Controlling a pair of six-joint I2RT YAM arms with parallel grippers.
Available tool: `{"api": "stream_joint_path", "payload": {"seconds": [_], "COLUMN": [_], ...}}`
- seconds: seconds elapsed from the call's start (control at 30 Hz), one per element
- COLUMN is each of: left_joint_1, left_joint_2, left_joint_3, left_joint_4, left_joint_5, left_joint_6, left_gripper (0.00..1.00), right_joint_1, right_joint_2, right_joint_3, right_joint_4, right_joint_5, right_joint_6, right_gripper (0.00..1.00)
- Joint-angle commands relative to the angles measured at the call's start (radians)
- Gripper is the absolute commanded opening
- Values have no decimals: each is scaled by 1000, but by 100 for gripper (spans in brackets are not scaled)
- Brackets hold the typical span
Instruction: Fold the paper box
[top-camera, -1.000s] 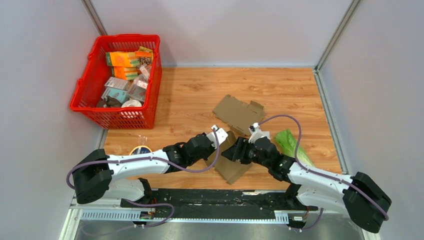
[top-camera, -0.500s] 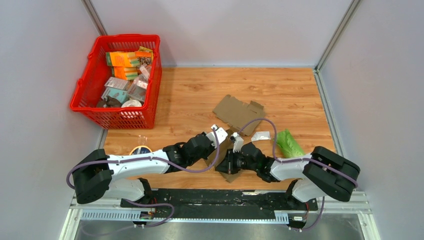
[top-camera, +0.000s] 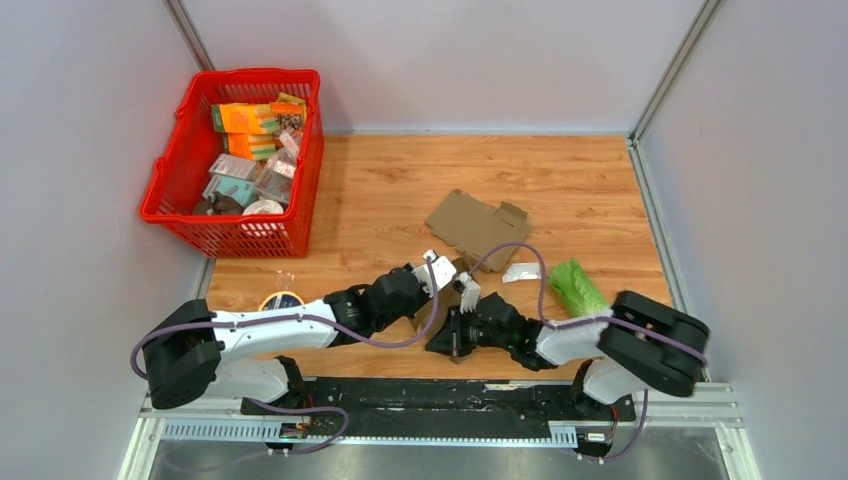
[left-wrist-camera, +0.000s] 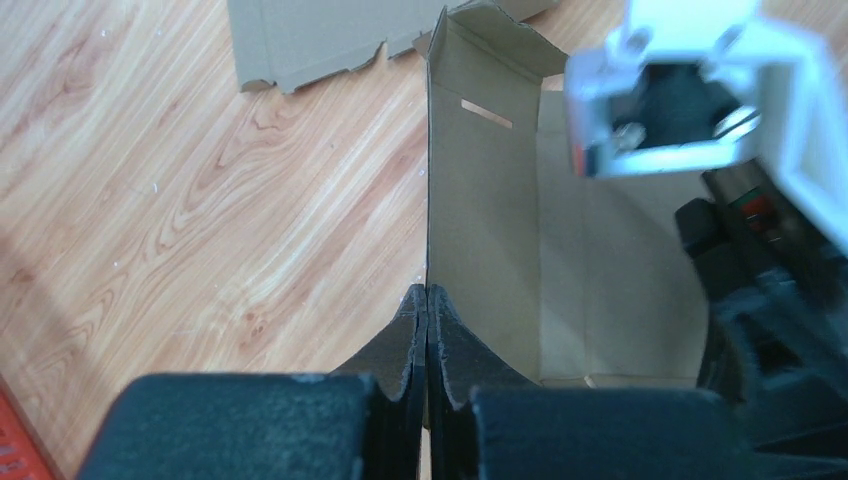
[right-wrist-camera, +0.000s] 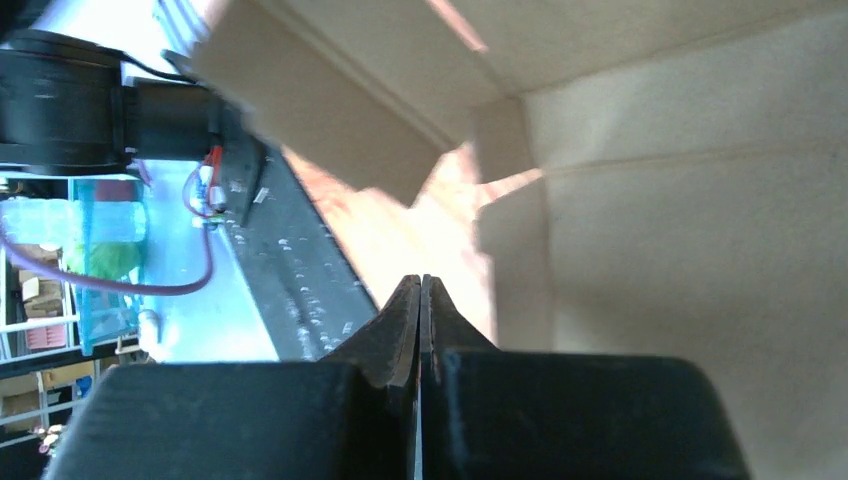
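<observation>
- Paper box (left-wrist-camera: 500, 230): a partly erected cardboard blank at the near edge of the table (top-camera: 400, 180), about midway along it, between the two arms; one side panel stands upright and the base panel lies flat
- Left gripper (left-wrist-camera: 427, 300): jaws clamped on the near end of the upright side panel, whose edge runs straight into the seam between the fingers
- Right gripper (right-wrist-camera: 420, 290): jaws fully closed, low against the inner panels of the box; the wrist view does not show whether any cardboard is pinched between them
- Other items: a flat cardboard sheet (top-camera: 478, 225) lies just beyond the box towards the table centre; a red basket (top-camera: 250, 75) stands at the far left corner; a green object (top-camera: 572, 283) lies near the right edge
- Risk, tearing: the left grip takes only the panel edge, so a pull across the fold line is likely to rip or crease it
- Risk, slippage: if the right jaws hold nothing, a push may skid the box off the near edge
- Risk, collision: both wrists work close together over the box, so a wide swing may knock one into the other
</observation>
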Motion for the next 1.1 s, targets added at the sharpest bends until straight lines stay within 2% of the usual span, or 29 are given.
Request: {"api": "stream_joint_path", "payload": {"seconds": [0.0, 0.1, 0.2, 0.4, 0.6, 0.7, 0.77, 0.87, 1.0, 1.07], "left_joint_1": [1, 1, 1, 1, 1, 1, 3, 1, 3, 1], "left_joint_2": [-53, -62, -65, -71, -59, -42, -36, -34, -53, -62], "left_joint_3": [-13, -16, -19, -27, -30, -27, -28, -36, -62, -74], "left_joint_4": [66, 67, 68, 83, 114, 125, 126, 129, 139, 145], "left_joint_5": [14, 19, 25, 57, 85, 86, 83, 80, 70, 65], "left_joint_6": [36, 53, 68, 111, 137, 144, 139, 134, 148, 160], "left_gripper": [0, 0, 0, 0, 0, 0, 0, 0, 0, 0], "right_joint_1": [-2, -50, -64, -65, -58, -19, 25, 47, 45, 45], "right_joint_2": [-234, -318, -285, -162, 34, 127, 148, 137, 13, -33], "right_joint_3": [40, 43, 71, 105, 76, 74, 73, 59, 97, 100], "right_joint_4": [-209, -309, -356, -292, -125, -6, -2, -19, -171, -185], "right_joint_5": [41, 47, 55, 64, 65, 70, 116, 170, 179, 174], "right_joint_6": [-96, -143, -193, -219, -165, -113, -73, -65, -110, -98], "right_gripper": [0, 0, 0, 0, 0, 0, 0, 0, 0, 0]}}
